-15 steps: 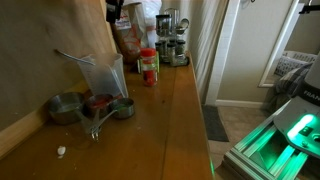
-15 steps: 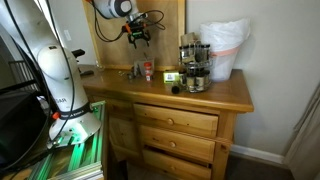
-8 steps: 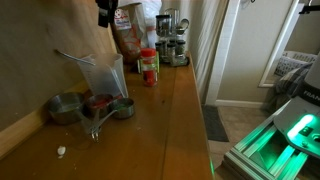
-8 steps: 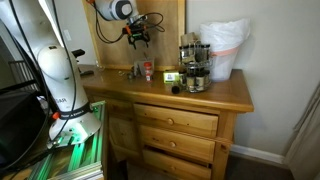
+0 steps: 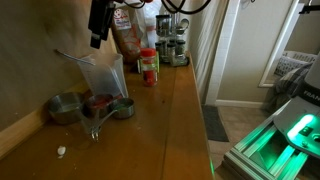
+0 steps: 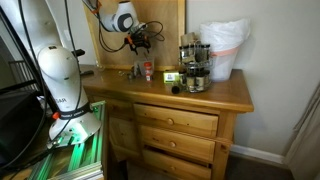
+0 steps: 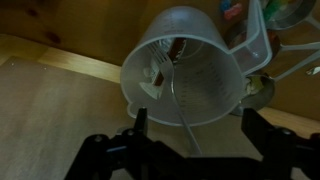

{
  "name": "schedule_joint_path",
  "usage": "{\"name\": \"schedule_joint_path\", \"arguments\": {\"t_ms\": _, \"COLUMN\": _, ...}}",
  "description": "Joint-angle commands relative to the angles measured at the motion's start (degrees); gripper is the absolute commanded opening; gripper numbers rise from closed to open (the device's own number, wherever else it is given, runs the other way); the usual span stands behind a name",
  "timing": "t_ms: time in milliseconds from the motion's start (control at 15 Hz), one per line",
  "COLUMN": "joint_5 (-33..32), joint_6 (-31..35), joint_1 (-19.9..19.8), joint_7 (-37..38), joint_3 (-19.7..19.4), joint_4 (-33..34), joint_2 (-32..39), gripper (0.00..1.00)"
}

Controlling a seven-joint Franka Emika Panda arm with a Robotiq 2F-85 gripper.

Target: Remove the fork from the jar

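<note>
My hand point(image 7: 194, 128) hovers above the jar point(image 7: 205, 85), fingers spread wide with nothing between them. The jar stands upright on the wooden tabletop point(image 5: 175, 110). The fork point(image 5: 72, 57) leans inside it, its long axis slanted, upper end poking over the rim toward the wall.

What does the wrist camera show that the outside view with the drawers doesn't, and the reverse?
Only the wrist view looks down into the jar, where the fork leans inside. Only the exterior view shows the whole arm, the drawers and a white bag; there the jar looks small. Both show the open tool, in the wrist view and in an exterior view, above the wooden top.
</note>
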Motion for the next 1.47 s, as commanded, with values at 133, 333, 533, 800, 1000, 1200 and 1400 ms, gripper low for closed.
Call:
{"name": "schedule_joint_path", "arguments": {"t_ms": 133, "joint_5": 1.31, "joint_6": 4.84, "joint_1": -1.68, "joint_7": -0.56, "joint_3": 1.86, "joint_4": 1.75, "joint_2": 5.75, "gripper": 0.78}}
{"name": "schedule_joint_path", "arguments": {"t_ms": 333, "joint_5": 2.35, "joint_6": 4.67, "joint_1": -0.55, "joint_7": -1.46, "joint_3": 0.83, "joint_4": 2.63, "joint_2": 7.71, "gripper": 0.47}}
{"name": "schedule_joint_path", "arguments": {"t_ms": 533, "joint_5": 1.24, "joint_6": 5.03, "joint_1": -2.94, "joint_7": -0.66, "joint_3": 3.18, "joint_4": 3.76, "joint_2": 9.69, "gripper": 0.44}}
{"name": "schedule_joint_path", "arguments": {"t_ms": 800, "joint_5": -1.05, "joint_6": 5.73, "joint_1": -4.51, "joint_7": 0.54, "joint_3": 4.48, "joint_4": 6.04, "joint_2": 12.53, "gripper": 0.43}}
{"name": "schedule_joint_path", "arguments": {"t_ms": 1000, "joint_5": -2.94, "joint_6": 6.38, "joint_1": -5.49, "joint_7": 1.46, "joint_3": 4.72, "joint_4": 7.22, "joint_2": 14.13, "gripper": 0.34}}
{"name": "schedule_joint_path", "arguments": {"t_ms": 1200, "joint_5": -4.45, "joint_6": 6.47, "joint_1": -6.28, "joint_7": 1.92, "joint_3": 4.86, "joint_4": 8.39, "joint_2": 15.56, "gripper": 0.34}}
{"name": "schedule_joint_path", "arguments": {"t_ms": 1400, "joint_5": -5.25, "joint_6": 5.49, "joint_1": -6.97, "joint_7": 1.59, "joint_3": 5.54, "joint_4": 9.63, "joint_2": 16.98, "gripper": 0.02}}
